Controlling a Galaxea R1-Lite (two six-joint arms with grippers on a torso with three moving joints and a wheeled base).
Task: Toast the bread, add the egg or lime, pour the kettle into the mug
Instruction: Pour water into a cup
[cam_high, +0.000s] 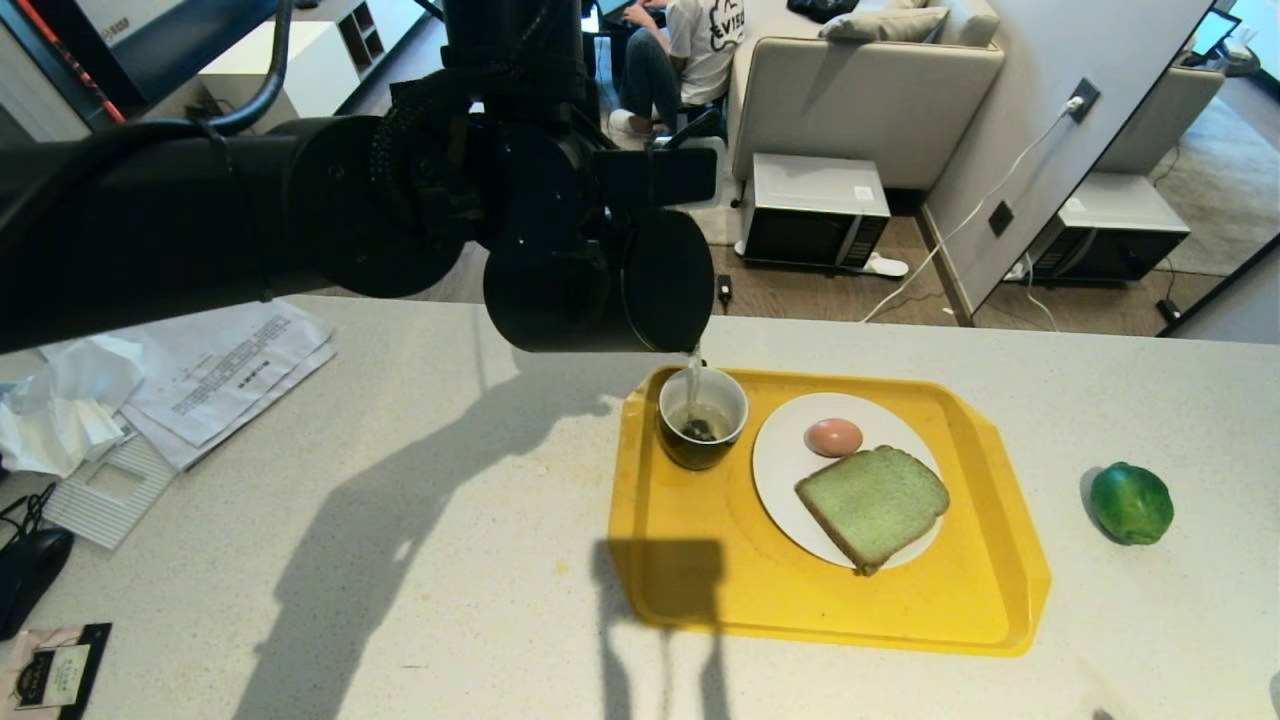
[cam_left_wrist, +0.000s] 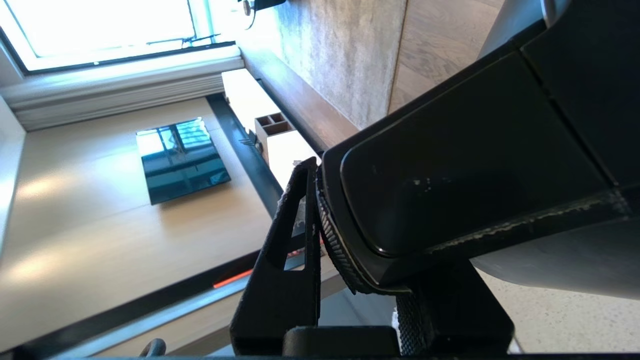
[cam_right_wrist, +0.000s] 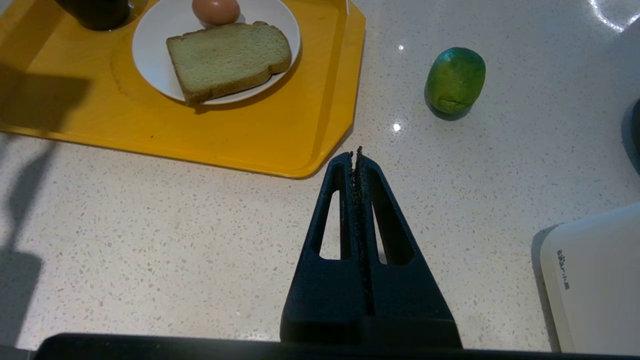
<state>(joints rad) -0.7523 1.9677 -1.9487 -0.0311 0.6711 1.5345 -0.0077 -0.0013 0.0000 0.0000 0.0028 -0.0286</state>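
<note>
The black kettle (cam_high: 590, 290) hangs tipped over the yellow tray (cam_high: 700, 570), and a thin stream of water (cam_high: 692, 385) falls from its spout into the black mug (cam_high: 702, 418). My left gripper (cam_left_wrist: 360, 220) is shut on the kettle's handle (cam_left_wrist: 465, 165). On the white plate (cam_high: 780, 470) the egg (cam_high: 833, 436) lies beside the green bread (cam_high: 872, 505). The lime (cam_high: 1131, 503) rests on the counter right of the tray. My right gripper (cam_right_wrist: 356, 152) hovers shut and empty over the counter near the tray's corner (cam_right_wrist: 300, 165), with the lime (cam_right_wrist: 455, 80) beyond it.
Papers (cam_high: 220, 370) and a black mouse (cam_high: 30, 565) lie at the counter's left. A white appliance (cam_right_wrist: 595, 280) stands close to the right gripper. Beyond the counter are a microwave (cam_high: 815, 210) on the floor and a seated person (cam_high: 690, 50).
</note>
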